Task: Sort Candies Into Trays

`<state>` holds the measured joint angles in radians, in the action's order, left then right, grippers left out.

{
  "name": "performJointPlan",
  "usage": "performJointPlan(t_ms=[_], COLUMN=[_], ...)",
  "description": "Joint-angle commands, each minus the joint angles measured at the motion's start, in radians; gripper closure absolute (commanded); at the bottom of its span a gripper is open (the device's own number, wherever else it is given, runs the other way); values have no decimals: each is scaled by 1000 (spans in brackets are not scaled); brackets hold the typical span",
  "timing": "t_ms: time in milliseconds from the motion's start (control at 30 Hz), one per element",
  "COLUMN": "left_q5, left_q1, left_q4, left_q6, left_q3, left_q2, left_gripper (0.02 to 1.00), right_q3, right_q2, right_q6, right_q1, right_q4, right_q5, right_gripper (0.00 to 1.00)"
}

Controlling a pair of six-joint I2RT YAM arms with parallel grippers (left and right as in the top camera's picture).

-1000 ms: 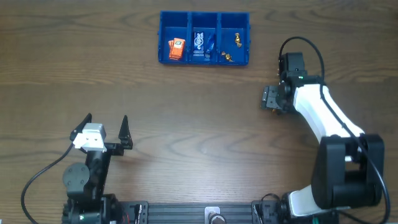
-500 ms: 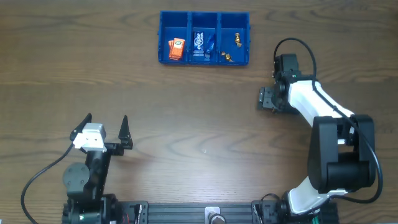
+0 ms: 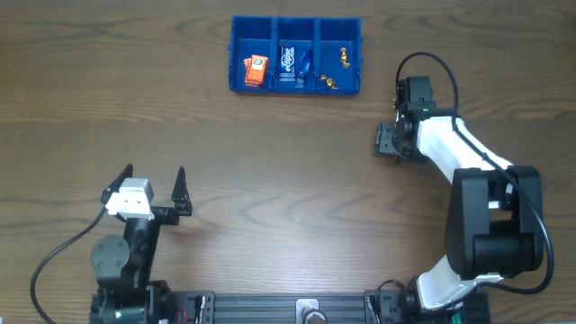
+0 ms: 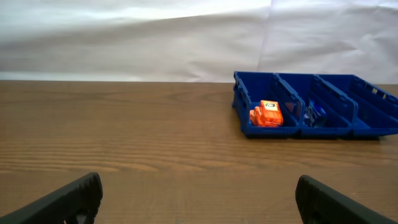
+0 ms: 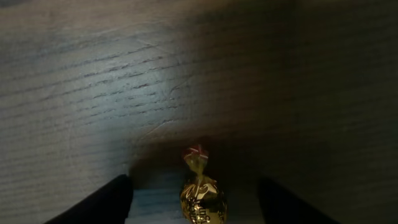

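A gold-wrapped candy with a red twist lies on the wooden table, between the fingers of my right gripper. That gripper is open, low over the wood, with a gap on each side of the candy. From above, my right gripper sits right of the table's middle, below the blue three-compartment tray. Orange candies lie in the tray's left bin, blue ones in the middle, gold ones in the right. My left gripper is open and holds nothing at the near left.
The left wrist view looks across bare wood to the tray with the orange candies, a white wall behind it. Wide free table lies between the two arms. A black cable loops above the right wrist.
Over the first half second my right arm swung in and its gripper shifted slightly left and down toward the table. Since then nothing has visibly moved. The left arm stayed put.
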<state>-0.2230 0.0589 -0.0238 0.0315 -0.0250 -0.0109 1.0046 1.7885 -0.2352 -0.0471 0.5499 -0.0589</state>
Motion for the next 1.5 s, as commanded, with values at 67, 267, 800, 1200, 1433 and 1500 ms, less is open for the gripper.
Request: performJointPlan(t_ms=[67,267,800,1200,1433,1500], left_q5=[-11,-11,-11,-11,-11,-11], left_q1=[6,6,6,6,6,6], left_q4=[-32,-32,-32,-32,-32,-32], left_q6=[14,14,14,14,14,14], left_q3=[19,19,19,19,19,19], left_q2=[6,6,6,6,6,6], left_gripper=[20,20,20,20,20,23], right_q3=[-5,-6,-16,-13,55,102], right_q2=[14,15,21,-2,-224,-290], right_q6=[-3,-3,-3,-3,-86,-91], right_q1=[4,3,3,-13,-126,-169], right_q4=[-3,-3,-18,-2,69,74], right_q5=[1,0,-3,8,15,20], right_gripper=[441,470,656,849,858,858])
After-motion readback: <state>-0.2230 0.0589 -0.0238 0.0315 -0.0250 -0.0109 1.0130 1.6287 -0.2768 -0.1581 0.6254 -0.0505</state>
